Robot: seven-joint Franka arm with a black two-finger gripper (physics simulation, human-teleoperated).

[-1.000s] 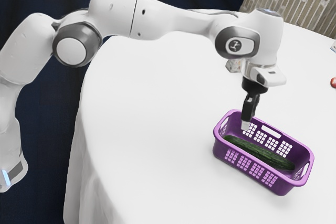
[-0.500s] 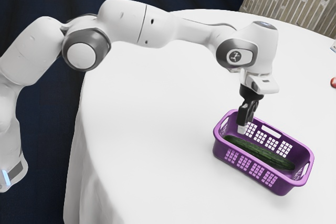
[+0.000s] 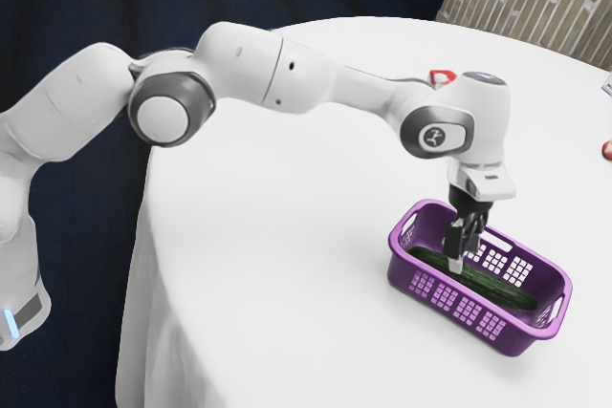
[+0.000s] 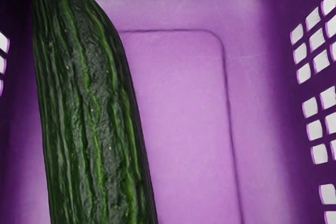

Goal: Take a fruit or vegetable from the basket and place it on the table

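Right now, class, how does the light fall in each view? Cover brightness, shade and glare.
Exterior view: the white table looks almost evenly bright, the carpet very dark. Wrist view: the basket has a pale floor and deeply shaded walls; the cucumber carries a soft sheen, no harsh glare.

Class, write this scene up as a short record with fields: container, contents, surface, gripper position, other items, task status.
container: purple basket with grid-like holes in its walls
contents: one dark green cucumber, lying lengthwise
surface: round-edged table, covered in white
gripper position: gripper reaching down at the basket, near the cucumber; contact unclear
other items: small red object at the exterior view's right edge; red-and-white object beyond the arm, identity unclear
task status: cucumber not yet on the table
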